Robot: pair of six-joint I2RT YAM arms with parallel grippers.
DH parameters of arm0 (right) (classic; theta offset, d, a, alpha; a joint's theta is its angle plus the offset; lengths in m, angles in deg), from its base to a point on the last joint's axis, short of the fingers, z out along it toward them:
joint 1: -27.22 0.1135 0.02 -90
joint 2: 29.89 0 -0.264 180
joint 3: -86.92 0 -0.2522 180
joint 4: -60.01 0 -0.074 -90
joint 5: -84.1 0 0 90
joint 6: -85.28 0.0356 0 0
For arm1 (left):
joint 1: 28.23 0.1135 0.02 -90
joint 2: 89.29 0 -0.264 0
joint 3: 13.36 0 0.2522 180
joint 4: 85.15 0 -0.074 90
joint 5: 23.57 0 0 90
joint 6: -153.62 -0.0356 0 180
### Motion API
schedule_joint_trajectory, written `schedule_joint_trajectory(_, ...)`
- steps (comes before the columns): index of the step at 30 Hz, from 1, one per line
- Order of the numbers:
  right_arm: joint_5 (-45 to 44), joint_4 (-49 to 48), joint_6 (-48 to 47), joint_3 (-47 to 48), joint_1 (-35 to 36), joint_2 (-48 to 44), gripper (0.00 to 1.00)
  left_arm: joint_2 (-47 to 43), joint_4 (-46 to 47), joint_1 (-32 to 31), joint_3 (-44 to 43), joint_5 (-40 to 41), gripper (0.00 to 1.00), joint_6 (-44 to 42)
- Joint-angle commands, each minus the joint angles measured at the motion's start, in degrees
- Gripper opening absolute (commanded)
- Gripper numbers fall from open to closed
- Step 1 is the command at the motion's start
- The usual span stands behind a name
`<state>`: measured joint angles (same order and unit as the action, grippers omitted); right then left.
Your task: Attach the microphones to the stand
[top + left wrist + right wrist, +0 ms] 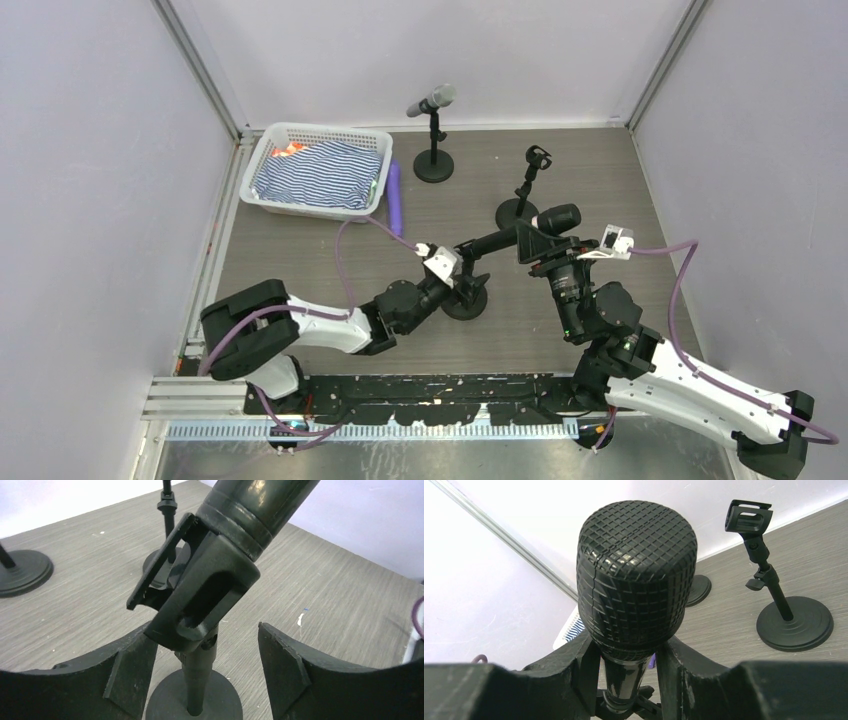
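Observation:
The black microphone (520, 235) slants over the table, its lower end seated in the clip (200, 600) of the near stand (466, 298). My right gripper (626, 670) is shut on its neck, just under the gridded head (636, 575). My left gripper (207, 665) stands open, one finger on each side of that stand's post below the clip; the left finger (130, 670) is close against the clip. The silver-grey microphone (431, 100) sits in the far stand (433, 168). The purple microphone (394, 195) lies flat beside the basket. A third stand (517, 212) has an empty clip (748, 516).
A white basket (262, 155) holding a striped cloth stands at the back left. Walls and metal rails close the table in on three sides. A purple cable loops from my left arm across the table towards the basket.

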<state>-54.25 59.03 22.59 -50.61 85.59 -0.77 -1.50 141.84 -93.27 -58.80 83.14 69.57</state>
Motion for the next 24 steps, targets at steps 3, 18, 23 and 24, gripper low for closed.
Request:
schedule_joint_trajectory(3,-2.82,2.39,-4.32,0.37,-0.33,0.37,0.01,3.88,8.45,-3.3,-4.25,16.55,0.62,-0.06)
schedule_joint_trajectory(18,-1.33,3.18,-6.85,0.26,-0.34,0.06,0.01,5.89,12.29,-5.0,-7.16,20.43,0.12,-5.72)
schedule_joint_trajectory(23,2.74,-0.84,-14.75,-0.95,-0.34,-0.38,0.01,3.07,9.41,-3.73,-5.13,12.28,0.0,-6.45)
schedule_joint_trajectory(24,3.6,-1.92,-16.07,-1.43,-0.29,-0.25,0.01,2.35,8.26,-2.85,-4.74,9.46,0.0,-3.92)
